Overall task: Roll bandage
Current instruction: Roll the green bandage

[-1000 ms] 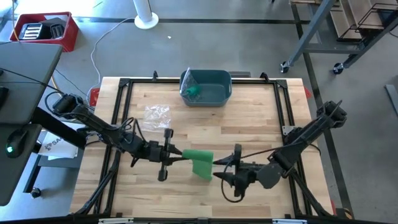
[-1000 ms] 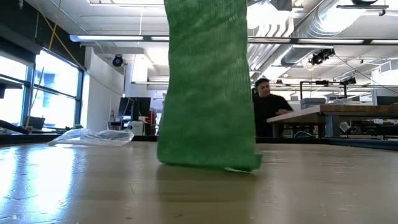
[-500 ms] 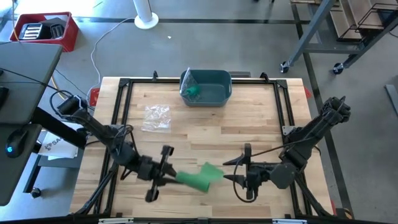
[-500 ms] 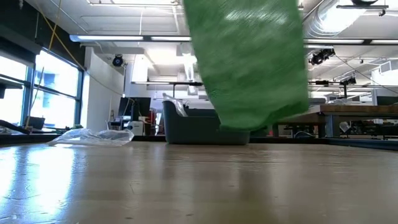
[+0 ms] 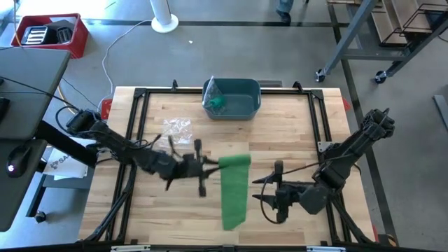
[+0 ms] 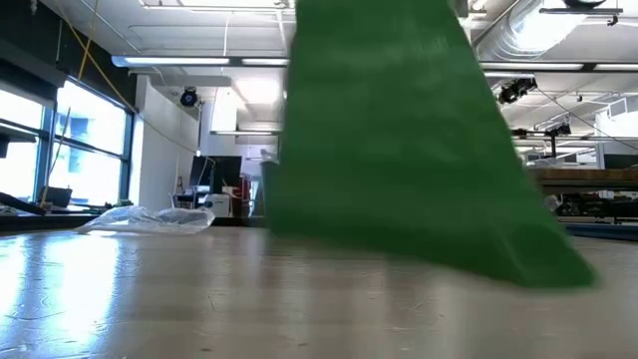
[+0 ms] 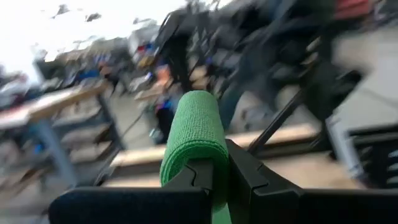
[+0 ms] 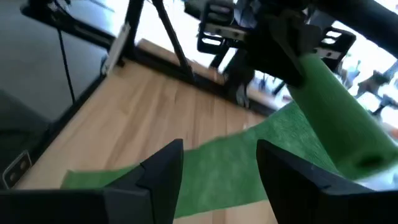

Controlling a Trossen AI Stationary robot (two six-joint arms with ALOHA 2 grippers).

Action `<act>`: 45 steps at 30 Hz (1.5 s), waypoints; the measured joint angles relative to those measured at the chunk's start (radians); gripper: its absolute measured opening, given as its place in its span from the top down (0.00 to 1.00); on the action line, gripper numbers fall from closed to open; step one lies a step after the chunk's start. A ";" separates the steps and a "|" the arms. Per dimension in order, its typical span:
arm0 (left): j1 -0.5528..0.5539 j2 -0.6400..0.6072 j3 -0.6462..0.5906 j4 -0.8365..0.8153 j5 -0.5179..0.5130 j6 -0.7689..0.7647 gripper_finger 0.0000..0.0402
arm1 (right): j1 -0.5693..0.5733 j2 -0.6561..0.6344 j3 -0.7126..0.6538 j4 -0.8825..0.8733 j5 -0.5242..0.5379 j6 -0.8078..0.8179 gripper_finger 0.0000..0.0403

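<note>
A: Wooden desk (image 5: 294, 133) in a black frame, workshop floor around it. Where's the bandage?

B: Green bandage (image 5: 235, 189), middle of the desk toward the front. One long strip, woven mesh look, top end rolled up and lifted, the rest trailing down toward the front edge.

A: Who has it?

B: Left end effector (image 5: 210, 165), clenched on the strip's top end. Left wrist view shows the cloth's rolled end gripped in the closed fingers (image 7: 245, 177).

A: Right one?

B: Right end effector (image 5: 268, 198) sits just beside the strip, released, grasping nothing. Its wrist view shows the spread fingers (image 8: 158, 168) with green cloth hanging above the wood beyond.

A: Low view?

B: Green cloth (image 6: 399, 140) fills about a third of it, lower edge near the desk, blurred.

A: Other stuff?

B: Blue-grey bin (image 5: 233, 99) at the back with something green inside, crumpled clear plastic wrapper (image 5: 176, 131) left of centre.
</note>
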 joint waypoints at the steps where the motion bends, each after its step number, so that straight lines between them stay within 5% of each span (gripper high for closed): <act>1: 0.027 0.000 -0.024 -0.001 0.000 -0.016 0.98 | -0.007 0.000 0.000 -0.031 -0.007 0.037 0.51; 8: 0.229 0.000 -0.209 0.013 0.089 -0.097 0.98 | -0.099 0.000 -0.106 -0.051 -0.119 0.239 0.51; 20: 0.475 -0.002 -0.472 0.141 0.141 -0.099 0.97 | -0.316 0.102 -0.362 0.336 -0.443 0.277 0.51; 25: 0.501 -0.002 -0.520 0.157 0.143 -0.136 0.97 | -0.393 0.255 -0.324 0.348 -0.881 0.241 0.51; 27: 0.504 -0.002 -0.531 0.161 0.149 -0.151 0.97 | -0.431 0.320 -0.289 0.339 -0.975 0.230 0.51; 38: 0.499 -0.001 -0.538 0.150 0.176 -0.192 0.97 | -0.505 0.512 -0.106 0.156 -1.031 -0.091 0.53; 45: 0.499 -0.001 -0.537 0.149 0.176 -0.192 0.97 | -0.525 0.517 -0.118 0.082 -0.997 -0.140 0.74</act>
